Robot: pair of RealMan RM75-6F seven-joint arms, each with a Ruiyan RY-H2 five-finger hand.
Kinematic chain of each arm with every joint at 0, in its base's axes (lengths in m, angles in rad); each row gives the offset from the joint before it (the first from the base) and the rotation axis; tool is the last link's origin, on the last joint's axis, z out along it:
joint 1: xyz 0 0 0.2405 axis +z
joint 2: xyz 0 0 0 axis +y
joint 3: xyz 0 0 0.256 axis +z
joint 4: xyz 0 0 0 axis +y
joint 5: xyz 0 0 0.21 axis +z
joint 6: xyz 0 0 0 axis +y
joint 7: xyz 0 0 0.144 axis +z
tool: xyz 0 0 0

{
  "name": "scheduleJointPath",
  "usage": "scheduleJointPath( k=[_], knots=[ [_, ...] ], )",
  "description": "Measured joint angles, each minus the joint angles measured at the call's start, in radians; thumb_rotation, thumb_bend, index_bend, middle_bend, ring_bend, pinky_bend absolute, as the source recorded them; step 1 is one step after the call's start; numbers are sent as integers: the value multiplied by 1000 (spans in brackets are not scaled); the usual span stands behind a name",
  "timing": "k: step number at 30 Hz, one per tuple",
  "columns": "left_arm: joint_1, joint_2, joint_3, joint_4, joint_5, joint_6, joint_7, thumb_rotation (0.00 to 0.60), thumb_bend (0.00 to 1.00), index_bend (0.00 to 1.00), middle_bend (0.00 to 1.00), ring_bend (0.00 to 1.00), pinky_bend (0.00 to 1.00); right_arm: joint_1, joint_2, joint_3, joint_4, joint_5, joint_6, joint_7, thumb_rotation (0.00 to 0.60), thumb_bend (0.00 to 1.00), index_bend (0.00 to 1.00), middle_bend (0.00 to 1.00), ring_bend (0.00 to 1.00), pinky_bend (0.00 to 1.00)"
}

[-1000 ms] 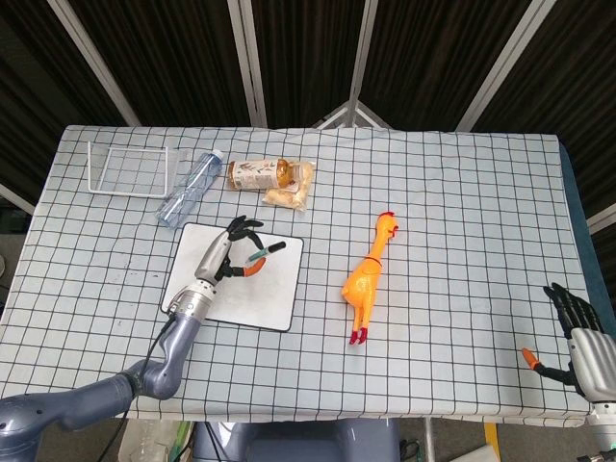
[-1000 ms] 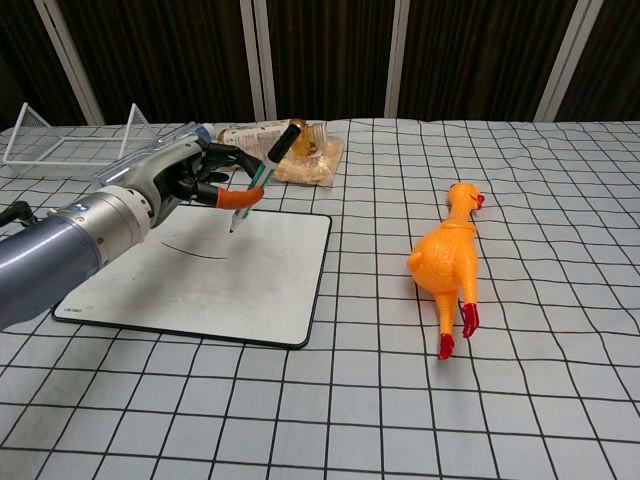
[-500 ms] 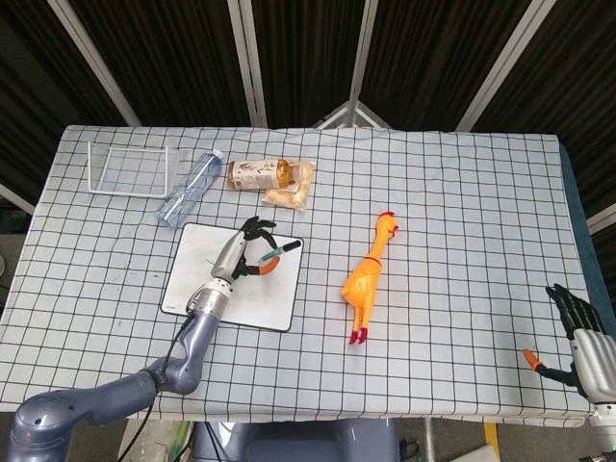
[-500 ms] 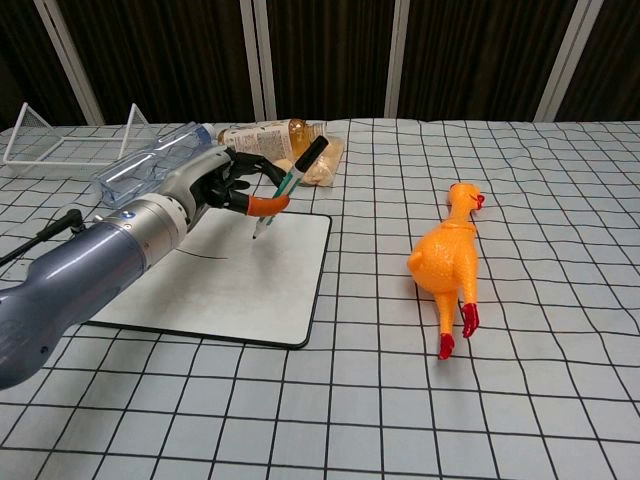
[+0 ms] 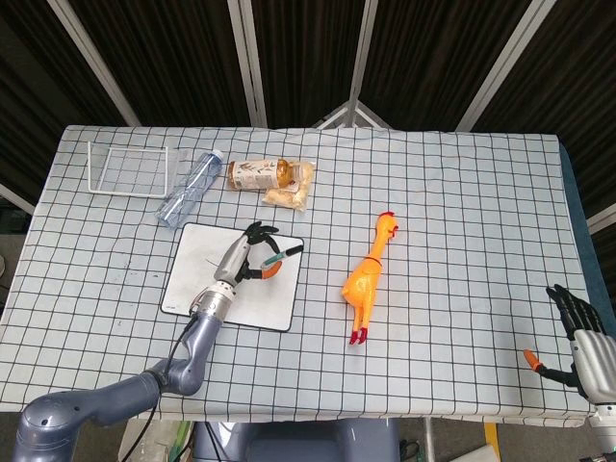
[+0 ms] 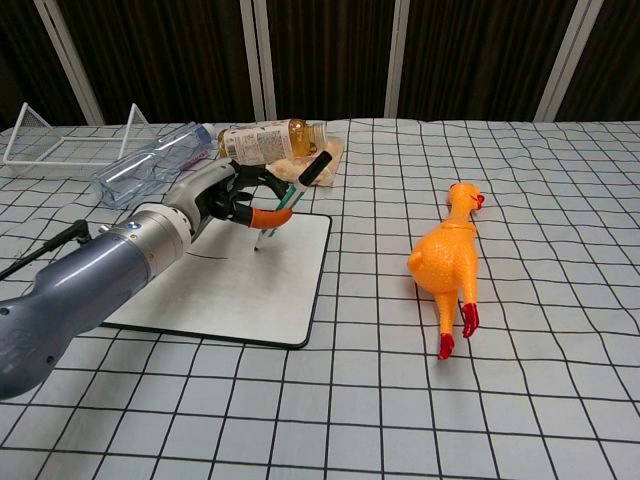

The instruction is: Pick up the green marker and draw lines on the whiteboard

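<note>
Green marker (image 6: 289, 201) slants tip-down onto the whiteboard (image 6: 230, 280), cap up-right, clamped in left hand (image 6: 225, 192) fingers.

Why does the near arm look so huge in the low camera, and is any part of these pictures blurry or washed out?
Chest view: the left hand holding the green marker is sharp, but its forearm swells toward the lens, which is closeness rather than blur. The whiteboard shows no glare and shadows are soft. Head view: even light, dark backdrop, and the right hand is cut off at the frame's corner.

left hand (image 6: 222, 195) fingers curled, right hand (image 5: 580, 332) fingers spread
</note>
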Motion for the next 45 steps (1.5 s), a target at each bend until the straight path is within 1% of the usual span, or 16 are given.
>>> scheduleJointPath(
  k=[10, 16, 22, 29, 33, 37, 40, 43, 45],
  knots=[
    [51, 37, 33, -46, -4, 7, 24, 600, 548, 709, 200, 8, 48, -3, 0, -1, -4, -4, 7, -10, 600, 268, 0, 0, 0, 0],
    [96, 73, 56, -101, -5, 26, 38, 600, 547, 712, 203, 15, 48, -4, -3, 0, -3, 0, 9, -18, 600, 268, 0, 0, 0, 0],
    [159, 132, 82, -186, -5, 67, 57, 600, 548, 713, 204, 15, 48, -7, -5, 2, -7, 4, 13, -23, 600, 268, 0, 0, 0, 0],
    [263, 223, 142, -284, -7, 121, 83, 600, 548, 716, 206, 15, 48, -12, -2, 4, -14, 8, 20, -20, 600, 268, 0, 0, 0, 0],
    [298, 270, 157, -340, -4, 145, 84, 600, 548, 717, 207, 15, 48, -14, -5, 7, -12, 8, 27, -25, 600, 268, 0, 0, 0, 0],
    [314, 310, 137, -415, 10, 182, 60, 600, 548, 717, 209, 15, 48, -15, -5, 7, -13, 6, 30, -30, 600, 268, 0, 0, 0, 0],
    [318, 350, 100, -493, 29, 217, 42, 600, 548, 717, 209, 15, 48, -15, -6, 7, -13, 5, 31, -33, 600, 268, 0, 0, 0, 0],
    [315, 406, 47, -584, 48, 245, 34, 600, 548, 717, 209, 15, 48, -15, -6, 8, -13, 6, 29, -34, 600, 268, 0, 0, 0, 0],
    [308, 440, 19, -619, 56, 253, 42, 600, 546, 717, 209, 15, 46, -15, -5, 8, -13, 6, 29, -34, 600, 268, 0, 0, 0, 0]
  ],
)
